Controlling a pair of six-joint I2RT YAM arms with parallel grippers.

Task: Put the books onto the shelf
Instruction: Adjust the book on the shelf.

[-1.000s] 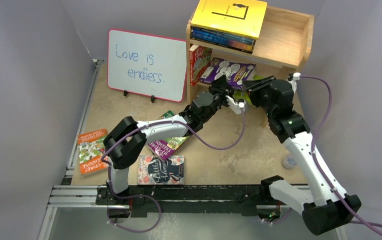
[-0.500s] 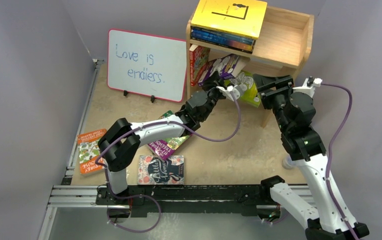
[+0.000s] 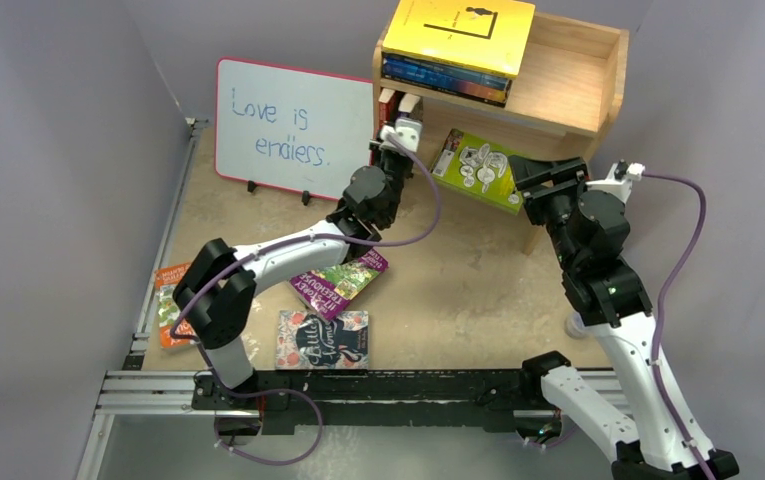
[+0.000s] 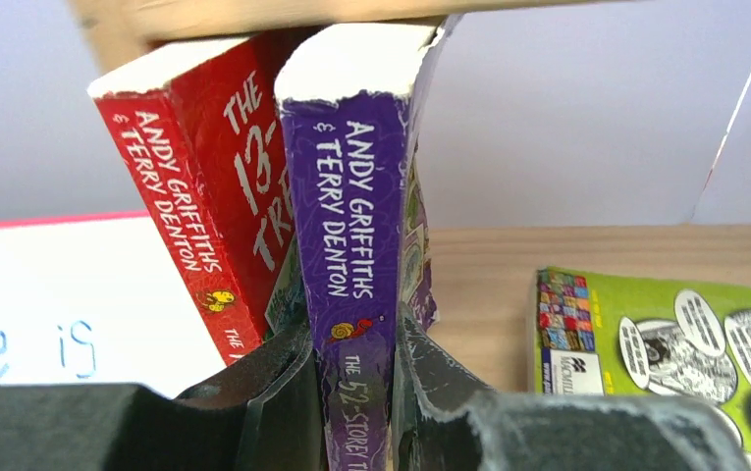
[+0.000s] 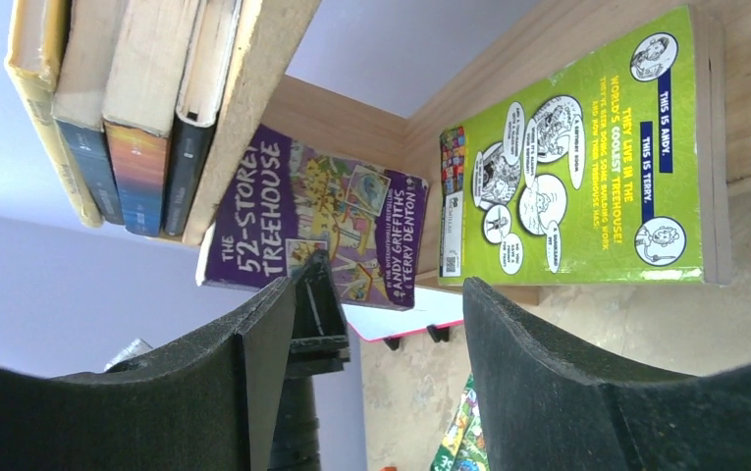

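Left wrist view: I'm pinching the purple paperback [image 4: 351, 265] by its spine, my left gripper [image 4: 351, 392] standing it beside the red paperback [image 4: 204, 196] on the wooden shelf [image 3: 558, 90]; my right gripper [image 5: 371, 334] is gaping, holding nothing.

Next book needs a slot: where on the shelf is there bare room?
Top tier: bare wood right of the yellow-topped stack, up to the shelf's right panel. Bottom tier: crowded left, where the left hand stands the purple book against the red one; the green book lies across the right.
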